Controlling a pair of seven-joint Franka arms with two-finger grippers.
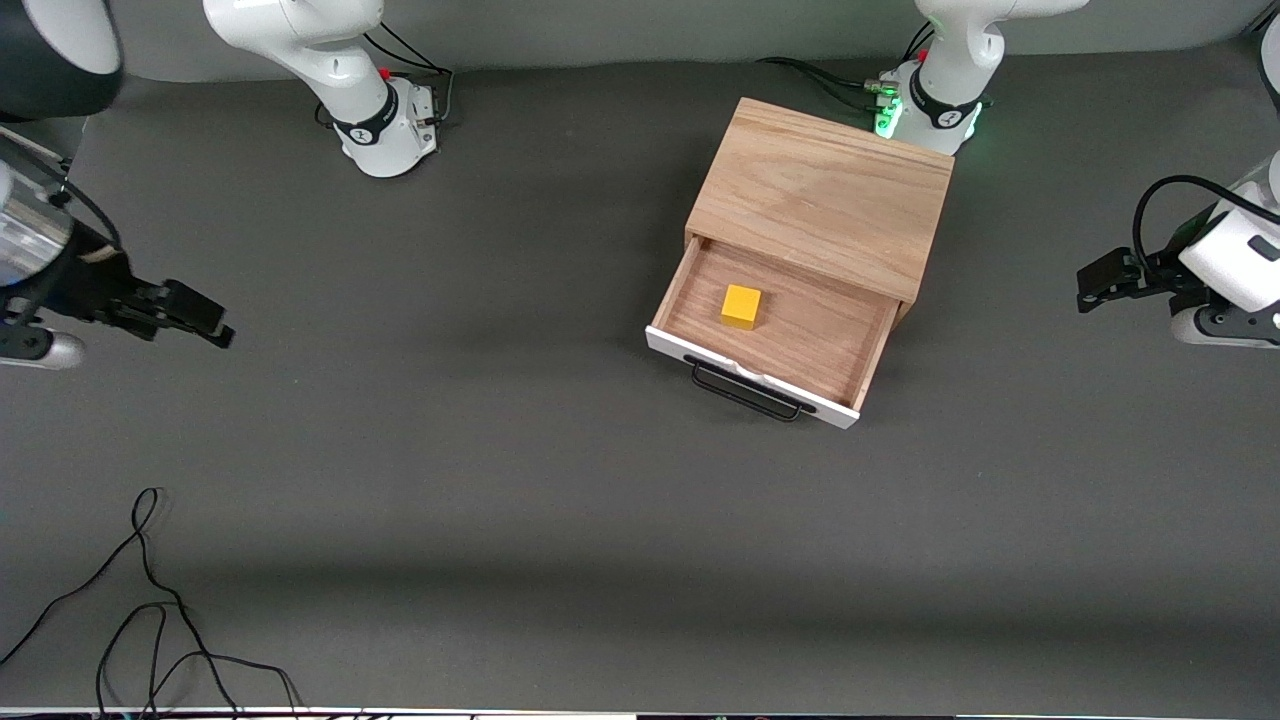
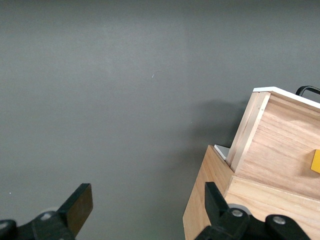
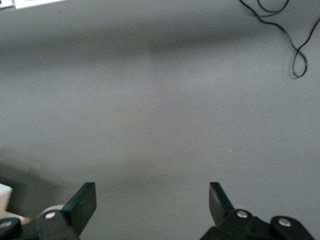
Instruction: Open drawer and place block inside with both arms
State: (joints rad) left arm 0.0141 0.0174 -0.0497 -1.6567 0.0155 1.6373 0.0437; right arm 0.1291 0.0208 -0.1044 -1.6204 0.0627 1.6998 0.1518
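Front view: block (image 1: 741, 306) in open drawer (image 1: 690, 309); both grippers' fingers (image 2: 80, 205) spread, empty.

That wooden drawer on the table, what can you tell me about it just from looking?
The drawer is a shallow tray of light wood with a white front panel and a long black wire handle. It is pulled out of a light oak-coloured box, toward the front camera, and stands open. A small yellow block sits on its floor, clear of the walls. Neither gripper touches it: the left gripper and the right gripper both hang open at the table's two ends.
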